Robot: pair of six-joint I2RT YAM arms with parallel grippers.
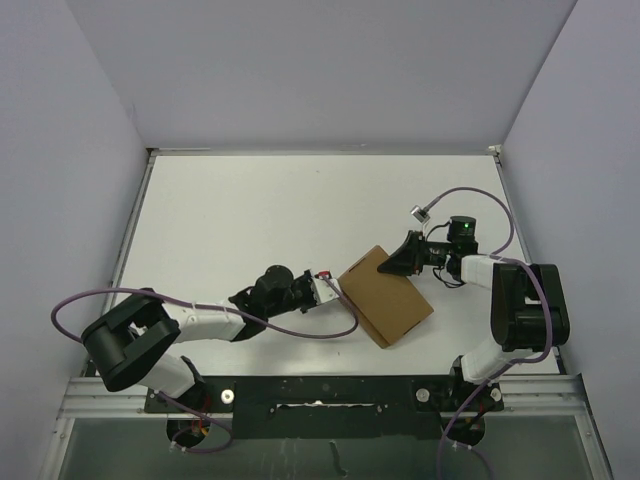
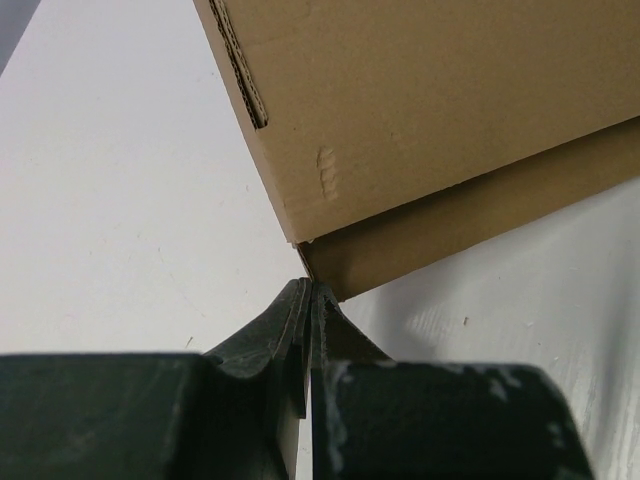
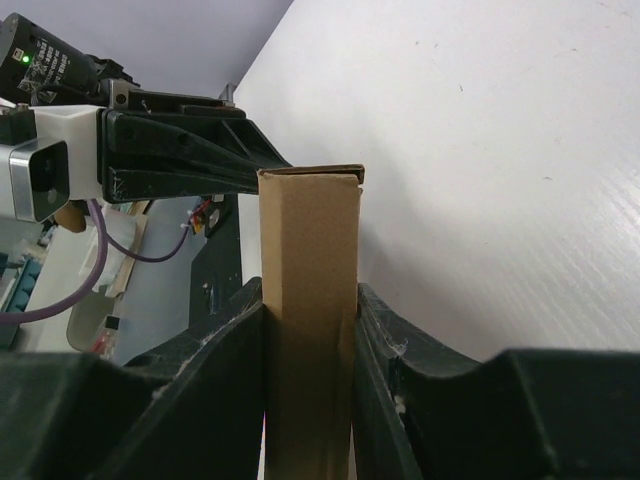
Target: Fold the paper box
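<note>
Plain brown box [image 1: 385, 296], its cut edge [image 2: 240, 60] rippled with darker corrugation, the lower panel a deeper shaded brown. White table [image 1: 250, 210], faintly streaked grey. Pale lavender-grey walls [image 1: 300, 70]. The left arm [image 1: 200, 322] and right arm [image 1: 520, 300] are black with white segments. The left gripper [image 2: 308, 290] and right gripper [image 3: 310, 300] are dull black, flecked with white scuffs. Purple cables [image 1: 475, 189] on both arms. A green light [image 1: 461, 227] glows on the right arm, and there is a small red spot [image 1: 322, 273] by the left gripper.
</note>
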